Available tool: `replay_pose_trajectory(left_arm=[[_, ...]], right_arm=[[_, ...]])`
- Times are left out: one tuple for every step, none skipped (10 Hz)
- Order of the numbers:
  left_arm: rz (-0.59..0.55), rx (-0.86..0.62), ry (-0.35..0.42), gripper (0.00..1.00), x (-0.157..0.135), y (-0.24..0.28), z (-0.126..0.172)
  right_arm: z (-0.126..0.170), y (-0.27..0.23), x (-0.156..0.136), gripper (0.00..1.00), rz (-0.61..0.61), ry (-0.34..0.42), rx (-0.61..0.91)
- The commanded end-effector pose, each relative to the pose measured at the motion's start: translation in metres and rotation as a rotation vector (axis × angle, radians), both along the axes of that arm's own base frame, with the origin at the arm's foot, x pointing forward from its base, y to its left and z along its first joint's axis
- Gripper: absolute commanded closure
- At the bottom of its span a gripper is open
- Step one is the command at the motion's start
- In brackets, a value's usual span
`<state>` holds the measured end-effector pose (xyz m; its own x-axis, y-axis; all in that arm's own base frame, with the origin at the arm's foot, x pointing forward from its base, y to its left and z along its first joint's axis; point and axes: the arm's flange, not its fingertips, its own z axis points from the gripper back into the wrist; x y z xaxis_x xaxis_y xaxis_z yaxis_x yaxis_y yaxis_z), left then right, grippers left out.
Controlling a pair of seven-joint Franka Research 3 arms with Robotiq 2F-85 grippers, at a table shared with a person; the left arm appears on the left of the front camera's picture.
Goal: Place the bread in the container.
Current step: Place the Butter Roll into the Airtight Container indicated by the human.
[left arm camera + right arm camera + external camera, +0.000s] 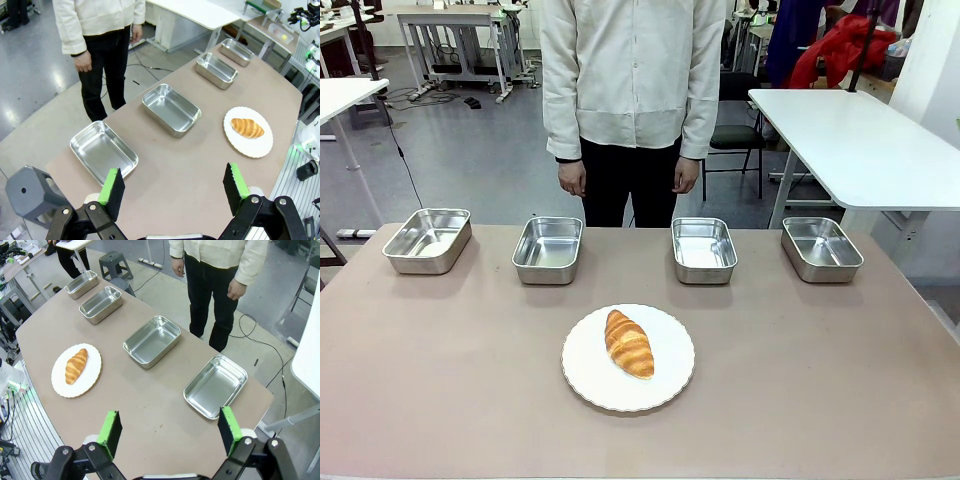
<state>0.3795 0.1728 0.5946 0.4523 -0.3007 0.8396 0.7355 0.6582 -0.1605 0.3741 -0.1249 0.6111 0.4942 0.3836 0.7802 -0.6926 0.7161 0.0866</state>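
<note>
Croissant [629, 343] lay on a round white scallop-edged plate [585, 385] at mid-table [820, 390], nearer the robot's side. Four stainless-steel trays [548, 272] stood empty in a row along the far edge, all apart from the plate. Could not tell which tray was meant. Left gripper [172, 182] hung above the table's left end, jaws wide apart, holding nothing. Right gripper [169, 425] was likewise above the right end, jaws apart and bare. Person [632, 70] stood behind the trays, hands [572, 178] down.

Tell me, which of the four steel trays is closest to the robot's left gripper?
The tray at the row's left end, lying just beyond the left gripper; the other three stretch farther away.
</note>
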Motion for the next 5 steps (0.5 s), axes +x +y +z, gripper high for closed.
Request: replay_pose_trajectory(left_arm=[[-0.012, -0.009, -0.020, 0.00, 0.0019, -0.0007, 0.0007], [-0.012, -0.009, -0.020, 0.00, 0.0019, -0.0007, 0.0007], [-0.012, -0.009, -0.020, 0.00, 0.0019, -0.0007, 0.0007], [-0.012, -0.009, -0.020, 0.00, 0.0019, -0.0007, 0.0007], [-0.012, -0.009, -0.020, 0.00, 0.0019, -0.0007, 0.0007]], right_arm=[[0.0009, -0.0010, 0.0015, 0.00, 0.019, -0.023, 0.008], [0.0009, -0.0010, 0.0015, 0.00, 0.019, -0.023, 0.008], [0.0009, -0.0010, 0.0015, 0.00, 0.019, -0.023, 0.008], [0.0009, -0.0010, 0.0015, 0.00, 0.019, -0.023, 0.008], [0.0009, -0.0010, 0.0015, 0.00, 0.019, -0.023, 0.008]])
